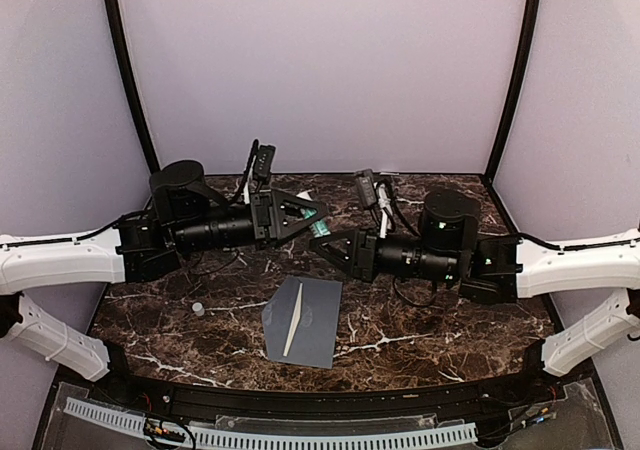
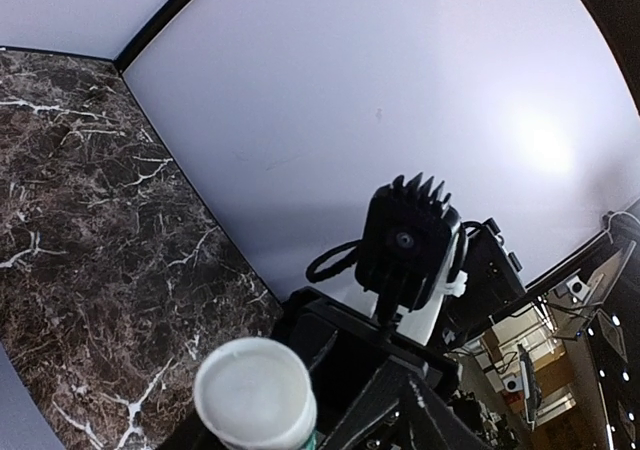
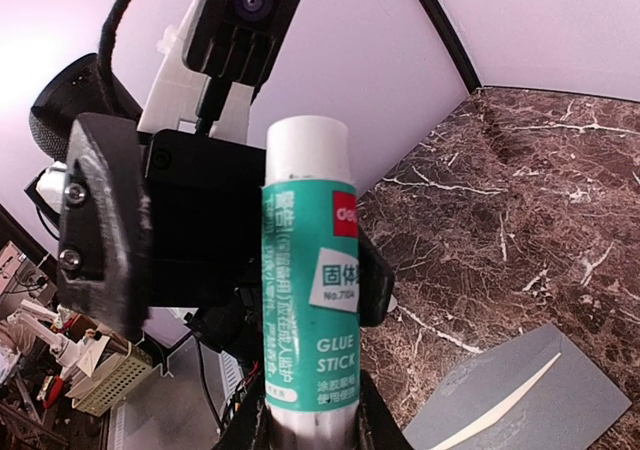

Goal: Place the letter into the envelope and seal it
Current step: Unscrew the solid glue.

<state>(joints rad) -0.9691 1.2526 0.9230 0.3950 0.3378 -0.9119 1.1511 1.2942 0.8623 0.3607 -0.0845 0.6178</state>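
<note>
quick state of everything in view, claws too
envelope, flat on the table, untouched
letter, inside envelope, thin cream edge showing
glue stick, held off the table by right claw
right claw, shut on glue stick
left claw, fingers around glue stick's green body, grip unclear
small white cylinder, loose on table

The envelope [image 1: 318, 322] is flat, plain grey-blue paper with its pointed flap open on the left. It lies on the dark marble tabletop [image 1: 450, 320] near the middle of the front edge, turned slightly off square. The letter [image 1: 294, 322] shows only as a thin cream sliver running lengthwise down the envelope, the rest of the sheet being covered by grey-blue paper.
</note>
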